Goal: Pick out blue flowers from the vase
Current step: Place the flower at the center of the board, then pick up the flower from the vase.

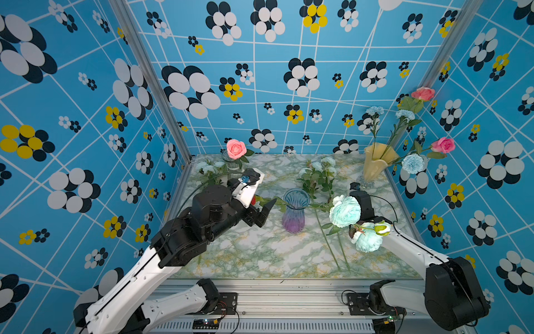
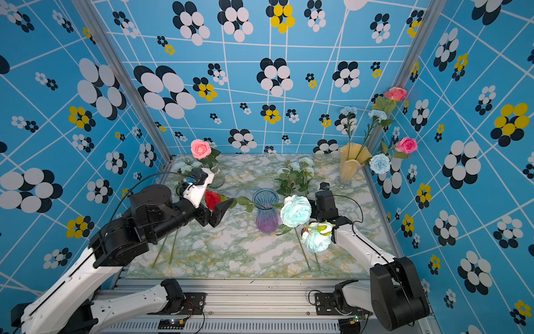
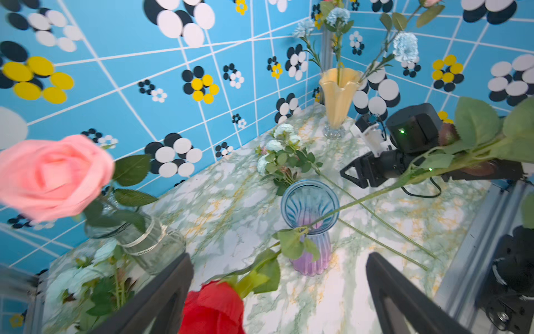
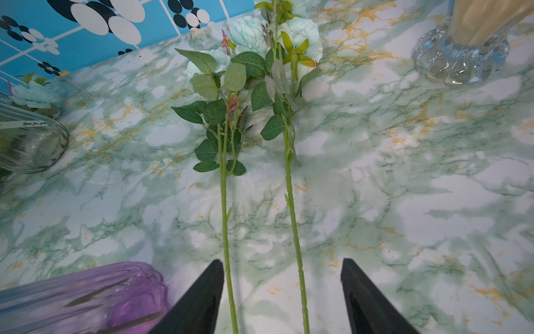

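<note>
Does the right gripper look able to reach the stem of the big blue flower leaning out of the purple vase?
Probably yes: the right gripper is open beside the vase, and the blue flower's stem leans toward it, with nothing between.

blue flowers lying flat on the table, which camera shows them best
The right wrist view: the lying blue flowers fill it, blooms, leaves and both long stems sharp. In both top views they are small, stems partly hidden by the large blue blooms. The left wrist view shows them distant.
</note>
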### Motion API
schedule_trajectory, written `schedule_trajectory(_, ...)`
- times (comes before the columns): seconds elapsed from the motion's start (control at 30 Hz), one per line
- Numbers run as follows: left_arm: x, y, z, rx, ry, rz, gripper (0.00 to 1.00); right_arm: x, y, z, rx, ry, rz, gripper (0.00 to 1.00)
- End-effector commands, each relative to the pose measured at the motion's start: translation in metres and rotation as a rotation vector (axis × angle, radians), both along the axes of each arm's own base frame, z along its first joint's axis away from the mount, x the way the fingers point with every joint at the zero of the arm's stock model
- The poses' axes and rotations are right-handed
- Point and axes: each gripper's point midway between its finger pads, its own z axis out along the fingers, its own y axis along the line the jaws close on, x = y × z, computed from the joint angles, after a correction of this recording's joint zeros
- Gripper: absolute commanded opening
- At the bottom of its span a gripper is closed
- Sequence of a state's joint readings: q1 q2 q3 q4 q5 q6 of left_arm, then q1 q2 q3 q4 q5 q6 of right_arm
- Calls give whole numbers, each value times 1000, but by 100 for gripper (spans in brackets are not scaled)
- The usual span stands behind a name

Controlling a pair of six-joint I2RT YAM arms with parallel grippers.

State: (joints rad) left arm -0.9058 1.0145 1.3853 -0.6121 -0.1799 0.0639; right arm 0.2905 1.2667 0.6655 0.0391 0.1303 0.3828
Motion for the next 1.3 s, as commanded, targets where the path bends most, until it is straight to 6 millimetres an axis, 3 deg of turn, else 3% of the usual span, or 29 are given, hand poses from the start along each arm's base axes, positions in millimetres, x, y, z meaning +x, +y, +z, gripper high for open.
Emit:
schedule_trajectory(0.0, 11, -40, -18, 73, -19, -71, 96, 2, -3, 9, 9, -54, -21, 69)
schedule_trajectory(0.13, 22, -74, -35, 62, -2, -124, 93, 0, -3, 12, 16, -73, -20, 70)
schedule_trajectory(0.43, 27, -120, -55, 38, 61, -239, 86, -1, -3, 11, 20, -78, -15, 69)
schedule_trajectory(0.8, 23, -119, -77, 71, 95, -238, 84, -1, -2, 11, 21, -76, -14, 68)
schedule_trajectory(1.03, 17, -108, -91, 140, 95, -200, 92, 0, -2, 10, 19, -73, -12, 68)
schedule_trajectory(1.27, 22, -130, -86, 79, 88, -230, 90, 0, -1, 11, 19, -72, -8, 67)
